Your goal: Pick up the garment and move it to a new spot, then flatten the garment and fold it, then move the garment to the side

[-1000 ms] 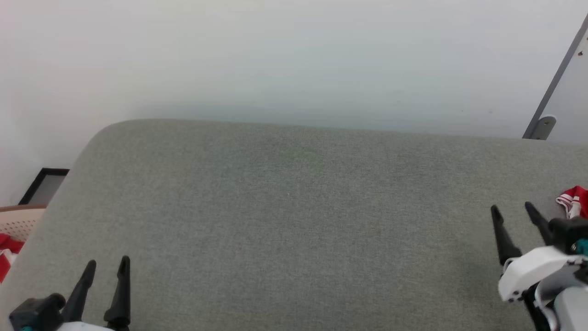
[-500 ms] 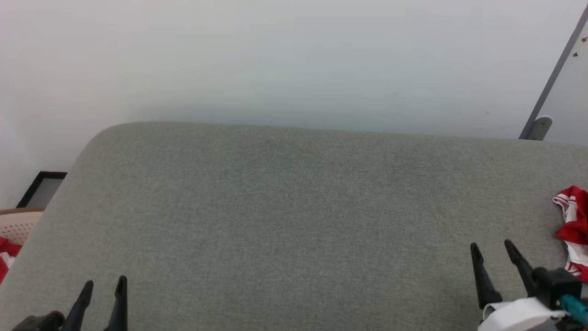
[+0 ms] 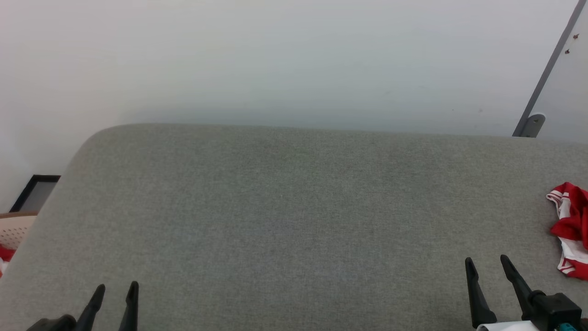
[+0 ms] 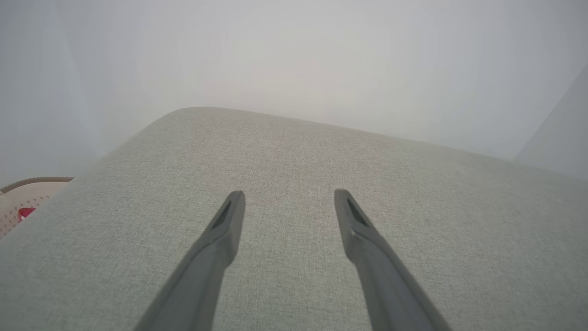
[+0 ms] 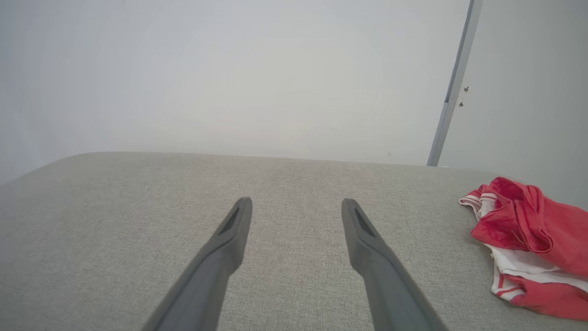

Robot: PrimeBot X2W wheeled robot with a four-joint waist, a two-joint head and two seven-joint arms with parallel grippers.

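Note:
The garment (image 3: 571, 230), a red T-shirt with white parts and striped trim, lies bunched at the right edge of the grey padded surface (image 3: 294, 220). The right wrist view has the garment (image 5: 528, 234) crumpled to the right of the fingers. My right gripper (image 3: 487, 266) stands open at the lower right, left of the garment and apart from it, nothing between its fingers. My left gripper (image 3: 116, 292) stands open at the lower left over bare surface. In each wrist view the fingers (image 4: 229, 220) (image 5: 236, 225) are spread and empty.
A pale wall rises behind the surface, with a grey metal post (image 3: 542, 82) at the right. Off the left edge sit a beige perforated basket (image 3: 14, 227) holding something red and a dark frame (image 3: 34, 193) on the floor.
The camera has turned right, so more of the garment shows. Both grippers have dropped lower in the head view; the right one has drawn back from beside the garment.

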